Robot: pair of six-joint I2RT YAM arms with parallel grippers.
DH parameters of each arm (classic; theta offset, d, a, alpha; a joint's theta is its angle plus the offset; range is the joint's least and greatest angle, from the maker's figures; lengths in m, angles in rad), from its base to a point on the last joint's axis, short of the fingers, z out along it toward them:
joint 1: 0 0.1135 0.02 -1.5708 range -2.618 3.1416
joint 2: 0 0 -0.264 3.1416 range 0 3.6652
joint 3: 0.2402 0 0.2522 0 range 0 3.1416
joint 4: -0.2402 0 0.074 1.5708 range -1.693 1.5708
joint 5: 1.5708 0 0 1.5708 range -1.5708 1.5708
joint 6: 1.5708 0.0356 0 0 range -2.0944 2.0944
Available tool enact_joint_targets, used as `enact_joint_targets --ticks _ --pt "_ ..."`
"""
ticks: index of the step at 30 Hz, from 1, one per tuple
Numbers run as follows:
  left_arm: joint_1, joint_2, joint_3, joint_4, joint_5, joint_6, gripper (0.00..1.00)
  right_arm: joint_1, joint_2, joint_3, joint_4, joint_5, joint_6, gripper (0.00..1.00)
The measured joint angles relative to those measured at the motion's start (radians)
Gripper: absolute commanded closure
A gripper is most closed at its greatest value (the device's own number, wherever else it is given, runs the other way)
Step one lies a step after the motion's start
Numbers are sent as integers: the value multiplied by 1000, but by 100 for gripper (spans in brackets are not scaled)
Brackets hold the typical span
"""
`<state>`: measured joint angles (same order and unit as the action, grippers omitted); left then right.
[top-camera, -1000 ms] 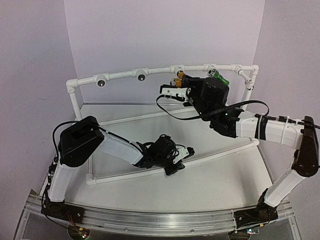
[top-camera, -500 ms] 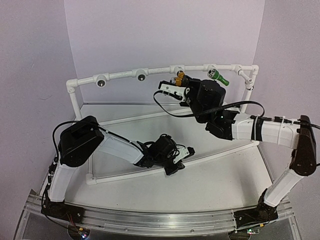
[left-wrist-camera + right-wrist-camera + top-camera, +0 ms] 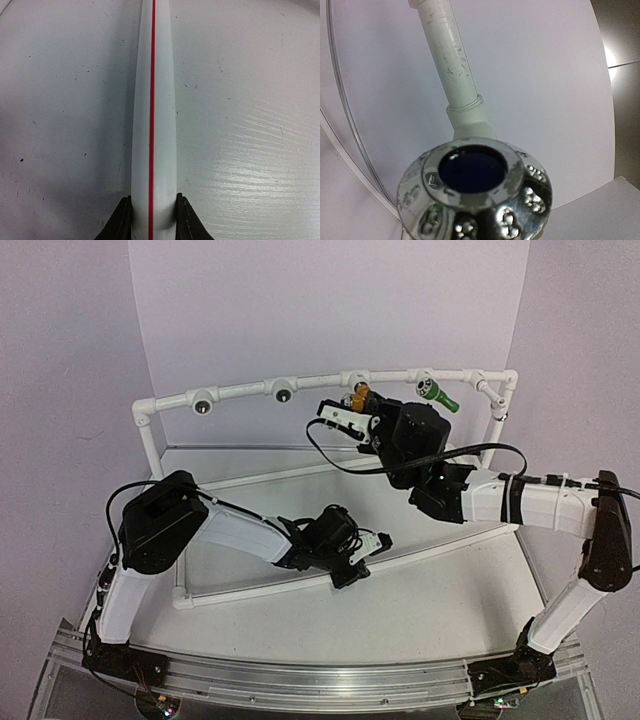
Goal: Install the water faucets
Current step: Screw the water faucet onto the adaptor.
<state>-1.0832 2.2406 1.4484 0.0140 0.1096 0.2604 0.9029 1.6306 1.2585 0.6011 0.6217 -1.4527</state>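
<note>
The yellow-orange faucet [image 3: 361,392] sits in my right gripper [image 3: 355,402], right in front of a socket of the white pipe frame [image 3: 240,390]. The right wrist view shows the faucet's silvery head [image 3: 472,170] from very close, its centre dark. My fingers and nearly all of the faucet's body are hidden there. The green faucet [image 3: 440,395] sticks out of the socket to its right. My left gripper [image 3: 365,555] is shut on the frame's low front pipe [image 3: 152,100], white with a red line, one dark finger [image 3: 122,220] on each side.
Two more dark sockets [image 3: 203,405] [image 3: 283,393] sit on the top rail to the left. A right post [image 3: 497,425] and a left post [image 3: 150,445] hold the rail. A purple wall stands close behind the frame.
My right gripper has moved a little left and back toward the top rail with the yellow-orange faucet. My left gripper has edged slightly right along the low pipe.
</note>
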Motion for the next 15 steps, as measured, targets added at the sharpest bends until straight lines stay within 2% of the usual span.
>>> enact_joint_targets --ticks 15 --pt "2 20 67 -94 11 -1 100 11 21 20 3 38 76 100"
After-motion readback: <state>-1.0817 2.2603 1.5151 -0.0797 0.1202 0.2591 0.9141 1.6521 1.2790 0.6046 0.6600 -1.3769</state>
